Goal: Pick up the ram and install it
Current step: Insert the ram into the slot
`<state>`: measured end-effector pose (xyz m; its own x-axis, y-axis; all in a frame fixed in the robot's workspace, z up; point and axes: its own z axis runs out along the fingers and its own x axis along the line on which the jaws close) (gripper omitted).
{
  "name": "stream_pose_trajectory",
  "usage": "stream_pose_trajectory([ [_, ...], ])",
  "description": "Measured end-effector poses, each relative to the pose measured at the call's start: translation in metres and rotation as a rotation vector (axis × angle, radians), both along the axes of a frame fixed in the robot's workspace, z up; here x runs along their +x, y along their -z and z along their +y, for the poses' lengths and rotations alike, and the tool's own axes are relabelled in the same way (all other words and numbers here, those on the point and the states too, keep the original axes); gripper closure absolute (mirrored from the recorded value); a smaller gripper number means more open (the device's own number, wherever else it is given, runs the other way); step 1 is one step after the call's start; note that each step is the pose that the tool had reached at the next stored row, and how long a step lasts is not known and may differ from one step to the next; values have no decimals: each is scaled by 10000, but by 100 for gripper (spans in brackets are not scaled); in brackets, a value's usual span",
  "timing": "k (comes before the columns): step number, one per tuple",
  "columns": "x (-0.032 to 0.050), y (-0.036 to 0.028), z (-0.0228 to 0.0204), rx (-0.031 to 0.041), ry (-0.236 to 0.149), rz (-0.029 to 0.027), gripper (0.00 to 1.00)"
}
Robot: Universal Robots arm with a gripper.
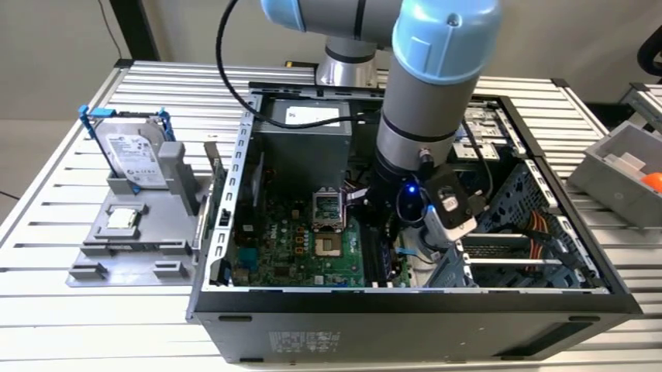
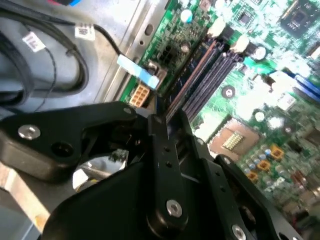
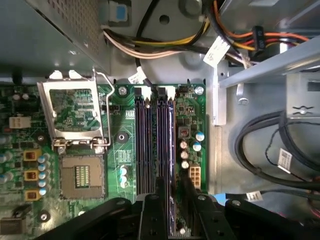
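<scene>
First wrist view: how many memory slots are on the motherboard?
4 memory slots, side by side in two pairs on the motherboard, between the CPU socket and the white connector. The claw covers one end of them.

The arm (image 1: 429,85) reaches steeply down from the top of the exterior view, its blue elbow joint uppermost and its grey forearm below. The dark wrist hangs low, a small blue light glowing on it. The black gripper (image 3: 170,200) points downward, its two fingers (image 3: 152,212) set close together and near parallel.
</scene>
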<state>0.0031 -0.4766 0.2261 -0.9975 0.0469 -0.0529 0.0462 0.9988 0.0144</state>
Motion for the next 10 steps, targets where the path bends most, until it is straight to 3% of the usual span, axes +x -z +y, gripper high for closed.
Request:
stream_pose_trajectory([
  [3,0,-130,0,-2,24,0,0],
  [7,0,-138,0,10,25,-1,0],
  [8,0,-139,-1,10,25,-1,100],
  [10,0,-139,-2,10,25,0,100],
])
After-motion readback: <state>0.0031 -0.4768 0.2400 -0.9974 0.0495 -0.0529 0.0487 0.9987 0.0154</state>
